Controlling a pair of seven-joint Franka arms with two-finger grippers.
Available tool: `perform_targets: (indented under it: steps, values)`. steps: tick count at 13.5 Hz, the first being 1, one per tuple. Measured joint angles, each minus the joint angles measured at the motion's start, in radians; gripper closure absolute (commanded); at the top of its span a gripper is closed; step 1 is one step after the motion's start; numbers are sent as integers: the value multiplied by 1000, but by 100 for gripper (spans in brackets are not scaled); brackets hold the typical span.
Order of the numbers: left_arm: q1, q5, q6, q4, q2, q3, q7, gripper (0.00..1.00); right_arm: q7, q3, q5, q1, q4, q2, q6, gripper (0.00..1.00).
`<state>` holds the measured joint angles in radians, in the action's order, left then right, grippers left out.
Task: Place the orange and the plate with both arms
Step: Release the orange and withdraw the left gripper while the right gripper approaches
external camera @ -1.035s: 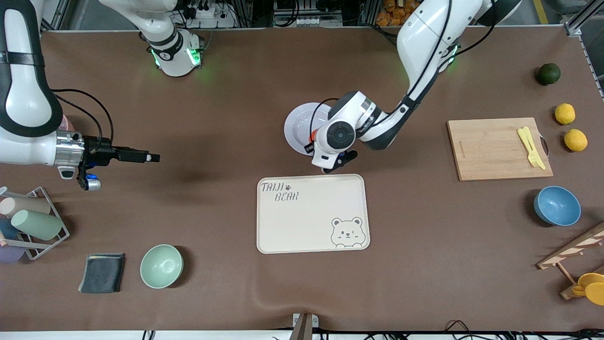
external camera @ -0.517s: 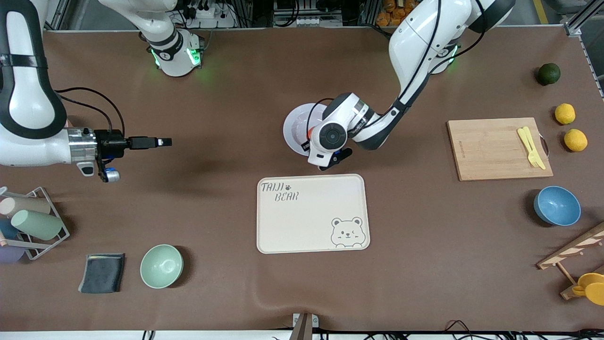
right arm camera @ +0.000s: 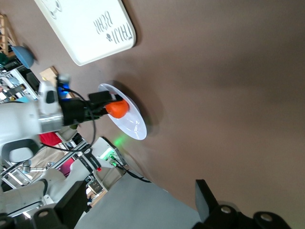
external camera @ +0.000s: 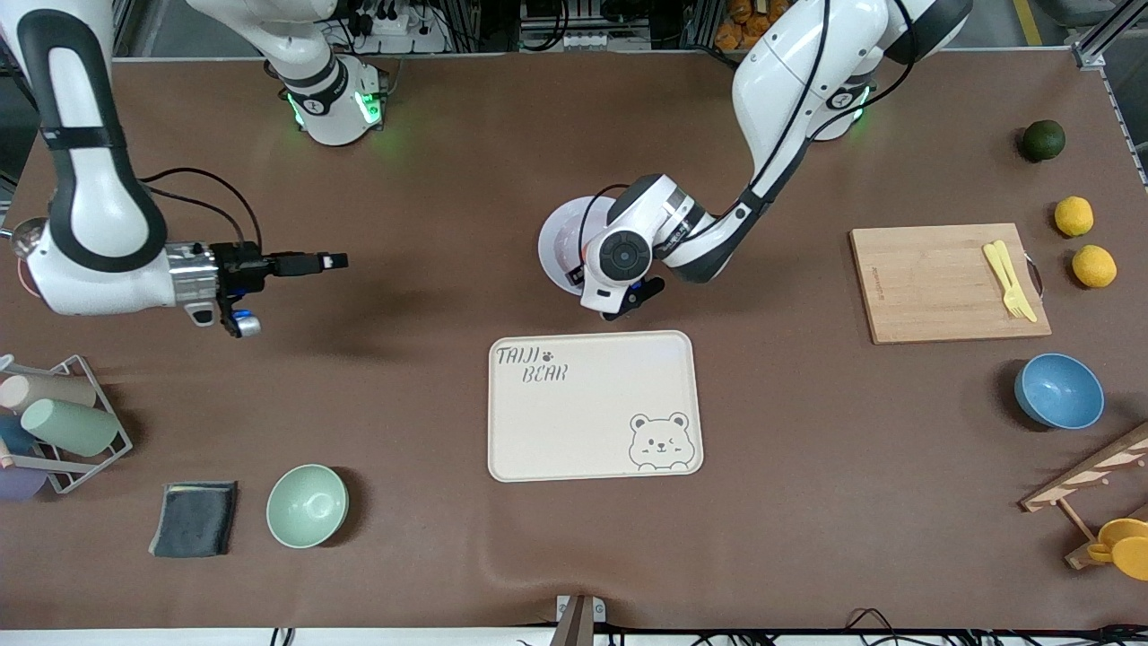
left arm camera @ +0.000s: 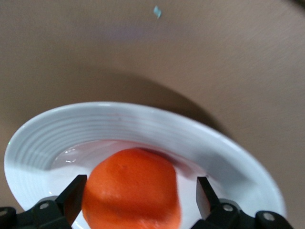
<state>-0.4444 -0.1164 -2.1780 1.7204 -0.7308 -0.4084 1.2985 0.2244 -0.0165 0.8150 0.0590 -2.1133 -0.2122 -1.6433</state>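
On the plate, mid-worktop:
orange: the orange [left arm camera: 131, 188] sits in the sunken centre of the plate [left arm camera: 143, 126]; in the front view it is hidden under the left wrist, while the right wrist view shows it as a bright spot on the plate [right arm camera: 125, 113].
plate: the plate [external camera: 560, 240] rests flat on the worktop [external camera: 448, 179], toward the edge where the arm bases stand and roughly midway between the two short edges, just farther from the front camera than the bear tray [external camera: 594, 405].
left claw: the left claw [left arm camera: 138, 195] is low over the plate, its fingers [left arm camera: 71, 195] apart, one on each side of the orange; whether they touch the fruit cannot be told.
right claw: the right claw [external camera: 325, 262] hangs over bare worktop toward the right arm's short edge, well apart from the plate; its fingers [right arm camera: 205, 198] stand apart with nothing between them.
surroundings: a cutting board [external camera: 948, 282] lies toward the left arm's end; a green bowl [external camera: 307, 505] sits near the camera-side edge.
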Motion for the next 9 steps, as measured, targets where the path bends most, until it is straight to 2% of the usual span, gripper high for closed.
perform_targets:
  steps: [3, 7, 9]
  values:
    - [2, 21, 73, -53, 49, 37, 25, 0, 17, 3, 14, -102, -74, 0, -170, 0]
    - [53, 147, 316, -150, 170, 71, 25, 0, 18, 8, 172, -301, -121, -23, -345, 0]
    - [111, 213, 356, -180, 220, 73, 24, 0, 19, 8, 254, -365, -126, -47, -366, 0]
